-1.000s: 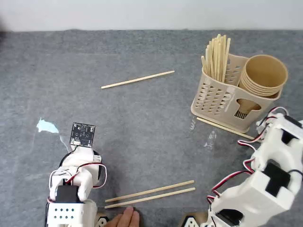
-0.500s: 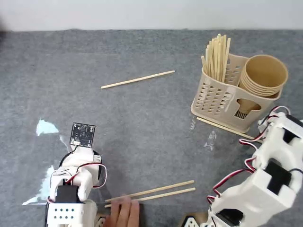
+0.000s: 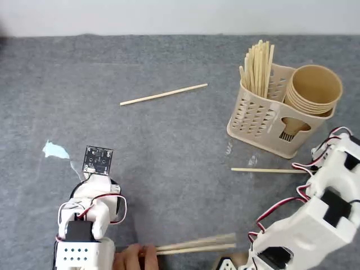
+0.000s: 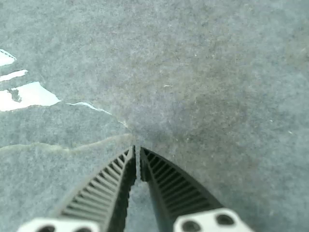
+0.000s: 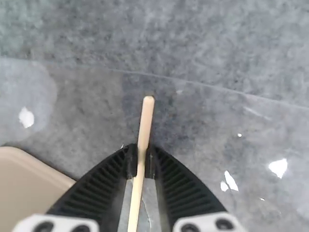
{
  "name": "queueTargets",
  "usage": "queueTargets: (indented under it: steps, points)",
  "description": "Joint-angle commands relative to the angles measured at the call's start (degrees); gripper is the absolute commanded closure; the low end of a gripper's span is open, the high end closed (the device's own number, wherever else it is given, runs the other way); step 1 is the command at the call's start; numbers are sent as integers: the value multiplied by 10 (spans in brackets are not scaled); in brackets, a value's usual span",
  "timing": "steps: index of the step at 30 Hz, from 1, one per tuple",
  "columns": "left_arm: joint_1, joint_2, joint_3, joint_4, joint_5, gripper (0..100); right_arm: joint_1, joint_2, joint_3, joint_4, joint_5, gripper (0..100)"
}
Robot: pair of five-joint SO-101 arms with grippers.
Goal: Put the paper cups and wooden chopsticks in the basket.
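Right gripper [image 5: 138, 153] clamped on a chopstick [image 5: 146, 113] just beside the basket [image 3: 250, 121], cups [image 3: 313, 87] and a stick bundle [image 3: 257, 64] inside it, left gripper [image 4: 136, 162] pinched shut on nothing over the grey mat [image 3: 169, 157], loose stick [image 3: 163, 94] well apart, hand [image 3: 132, 259] touching a stick pair [image 3: 197, 245] at the near edge

1. One basket [image 3: 256, 121], near the desk's right edge.
2. One nested stack of paper cups [image 3: 312, 87] in one of its compartments; several rims visible, exact number unclear.
3. One upright bundle of chopsticks [image 3: 257, 67] in the compartment beside it, too dense to count.
4. Four loose chopsticks: a lone chopstick [image 3: 163, 94] mid-desk, another chopstick [image 3: 264, 170] just in front of the basket, a pair [image 3: 197, 245] at the near edge.
5. Two arms, left arm [image 3: 84, 225] and right arm [image 3: 315, 219], both at the near edge.
6. One hand [image 3: 132, 259], touching the pair.
7. One patch of glare on the clear film over the mat, toward the left edge.
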Motion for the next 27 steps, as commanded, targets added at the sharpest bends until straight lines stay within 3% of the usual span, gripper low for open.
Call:
queueTargets:
  steps: [1, 13, 27]
  points:
    - [0, -5, -3, -11, -5, 988, 0, -8, -33, 29, -1, 991]
    - [0, -5, -3, -11, -5, 988, 0, -153, -36, 131, 25, 991]
    - [1, -5, -3, -11, -5, 988, 0, -175, -37, 132, 27, 991]
